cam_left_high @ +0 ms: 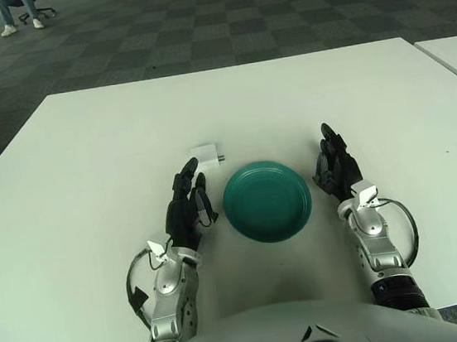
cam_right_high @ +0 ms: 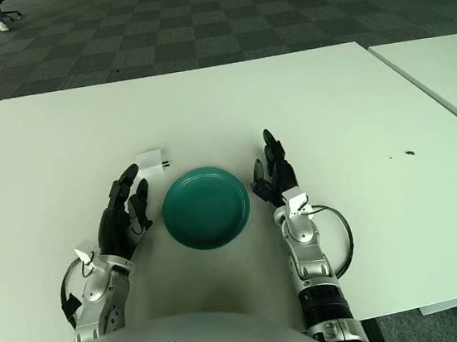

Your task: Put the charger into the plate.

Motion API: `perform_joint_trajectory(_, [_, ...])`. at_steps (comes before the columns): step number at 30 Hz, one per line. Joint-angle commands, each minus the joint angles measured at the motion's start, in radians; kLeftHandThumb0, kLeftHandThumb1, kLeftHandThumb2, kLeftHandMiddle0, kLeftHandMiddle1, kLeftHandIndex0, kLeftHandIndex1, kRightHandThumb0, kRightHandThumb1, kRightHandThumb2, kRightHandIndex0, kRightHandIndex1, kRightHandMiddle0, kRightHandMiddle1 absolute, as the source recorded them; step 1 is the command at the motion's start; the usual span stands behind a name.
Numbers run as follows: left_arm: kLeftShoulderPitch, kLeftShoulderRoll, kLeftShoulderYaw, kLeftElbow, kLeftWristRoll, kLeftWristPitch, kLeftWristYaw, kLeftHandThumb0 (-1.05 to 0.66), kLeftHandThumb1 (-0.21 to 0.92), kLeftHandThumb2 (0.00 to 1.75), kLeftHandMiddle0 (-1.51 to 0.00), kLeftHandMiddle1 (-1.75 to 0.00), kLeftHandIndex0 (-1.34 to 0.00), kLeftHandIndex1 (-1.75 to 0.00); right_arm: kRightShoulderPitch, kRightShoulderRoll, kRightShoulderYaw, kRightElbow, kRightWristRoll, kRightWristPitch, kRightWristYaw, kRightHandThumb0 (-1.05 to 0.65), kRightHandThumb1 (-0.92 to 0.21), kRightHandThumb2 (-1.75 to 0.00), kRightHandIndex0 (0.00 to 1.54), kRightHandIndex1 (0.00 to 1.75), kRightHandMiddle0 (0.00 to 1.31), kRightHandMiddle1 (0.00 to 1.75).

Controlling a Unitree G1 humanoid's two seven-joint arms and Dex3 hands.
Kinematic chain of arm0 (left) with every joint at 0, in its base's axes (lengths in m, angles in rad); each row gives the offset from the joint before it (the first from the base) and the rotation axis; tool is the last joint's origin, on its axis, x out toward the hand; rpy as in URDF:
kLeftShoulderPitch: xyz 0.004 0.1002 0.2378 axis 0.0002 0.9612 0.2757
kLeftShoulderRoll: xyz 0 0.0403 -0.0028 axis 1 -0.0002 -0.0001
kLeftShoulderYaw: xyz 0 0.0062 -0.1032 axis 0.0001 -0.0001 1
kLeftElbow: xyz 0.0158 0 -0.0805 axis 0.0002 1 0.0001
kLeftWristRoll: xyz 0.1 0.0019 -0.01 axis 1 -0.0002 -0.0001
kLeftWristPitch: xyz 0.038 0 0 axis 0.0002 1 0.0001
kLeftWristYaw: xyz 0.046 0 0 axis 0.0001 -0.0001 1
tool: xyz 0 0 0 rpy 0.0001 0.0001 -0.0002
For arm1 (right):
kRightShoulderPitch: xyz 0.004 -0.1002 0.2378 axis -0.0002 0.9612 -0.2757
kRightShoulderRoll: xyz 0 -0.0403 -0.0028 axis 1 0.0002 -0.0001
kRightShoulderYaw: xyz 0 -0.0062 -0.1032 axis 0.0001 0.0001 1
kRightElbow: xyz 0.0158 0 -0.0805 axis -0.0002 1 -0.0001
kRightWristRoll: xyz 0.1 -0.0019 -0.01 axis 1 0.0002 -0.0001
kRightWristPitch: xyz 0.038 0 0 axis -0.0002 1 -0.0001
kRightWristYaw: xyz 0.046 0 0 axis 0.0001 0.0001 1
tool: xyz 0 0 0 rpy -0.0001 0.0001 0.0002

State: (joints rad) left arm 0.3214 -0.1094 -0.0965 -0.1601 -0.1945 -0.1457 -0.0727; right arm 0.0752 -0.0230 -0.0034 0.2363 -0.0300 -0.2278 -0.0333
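In the left eye view, a green plate [cam_left_high: 266, 200] sits on a big white table [cam_left_high: 85, 155], and nothing is in it. A small white charger [cam_left_high: 205, 155] lies on the table just past the plate's far left side, near it but not touching, with its little metal prongs pointing toward the right. The left hand [cam_left_high: 188, 204] is just left of the plate, and its dark fingers reach forward so the tips come very near the charger. The fingers are spread apart and hold nothing. The right hand [cam_left_high: 333, 168] shows just right of the plate, fingers apart and pointing up, also holding nothing. In the right eye view it is the same story: the charger [cam_right_high: 149, 161] lies on the table a little beyond the left hand [cam_right_high: 125, 210], the plate [cam_right_high: 206, 206] is bare, and the right hand [cam_right_high: 273, 172] waits beside the plate's right edge. So the job looks like it has hardly begun. The charger is not picked up yet. What is left, I think, is to grab it, lift it, and set it down in the plate.
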Motion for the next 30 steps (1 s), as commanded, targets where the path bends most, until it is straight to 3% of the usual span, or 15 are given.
perform_joint_trajectory(1, [-0.073,-0.007,0.0,-0.084,0.123,-0.003,0.085,-0.91,0.92,0.94,-0.28,-0.01,0.0,-0.75,0.05,0.002,0.001,0.073,-0.006,0.111,-0.001,-1.03,-0.92,-0.93,0.02,0.0,0.0,0.12])
perform_joint_trajectory(3, [-0.127,0.018,0.012,-0.065,0.283,-0.058,0.17,-0.87,0.92,0.91,-0.28,-0.01,0.0,-0.77,0.046,0.003,0.001,0.08,-0.007,0.112,-0.002,-1.03,-0.92,-0.93,0.02,0.0,0.0,0.12])
perform_joint_trajectory(6, [-0.162,0.035,0.022,-0.046,0.374,-0.083,0.222,-0.81,0.92,0.86,-0.29,-0.01,0.0,-0.8,0.042,0.005,0.002,0.088,-0.008,0.11,-0.006,-1.03,-0.92,-0.93,0.02,0.0,0.0,0.12])
perform_joint_trajectory(13, [-0.292,0.131,0.055,0.02,0.621,-0.064,0.343,-0.79,0.92,0.71,-0.31,-0.02,0.0,-0.83,0.04,0.009,0.011,0.101,-0.018,0.099,-0.016,-1.03,-0.92,-0.93,0.03,0.0,0.0,0.16])
perform_joint_trajectory(17, [-0.359,0.17,0.053,0.09,0.715,-0.05,0.397,-0.87,0.92,0.62,-0.32,-0.02,0.0,-0.85,0.035,0.01,0.017,0.109,-0.025,0.1,-0.022,-1.01,-0.92,-0.93,0.02,0.0,0.0,0.17])
perform_joint_trajectory(24, [-0.428,0.279,0.018,0.179,0.872,-0.06,0.454,-1.03,0.92,0.62,-0.32,-0.01,-0.01,-0.87,0.022,0.016,0.019,0.139,-0.036,0.099,-0.038,-0.99,-0.92,-0.92,0.0,0.0,0.0,0.15])
perform_joint_trajectory(30, [-0.55,0.405,-0.025,0.32,0.934,-0.053,0.377,-1.05,0.92,0.63,-0.27,0.0,-0.03,-0.94,0.005,0.03,0.023,0.179,-0.038,0.084,-0.048,-0.98,-0.92,-0.91,0.0,0.0,0.0,0.15])
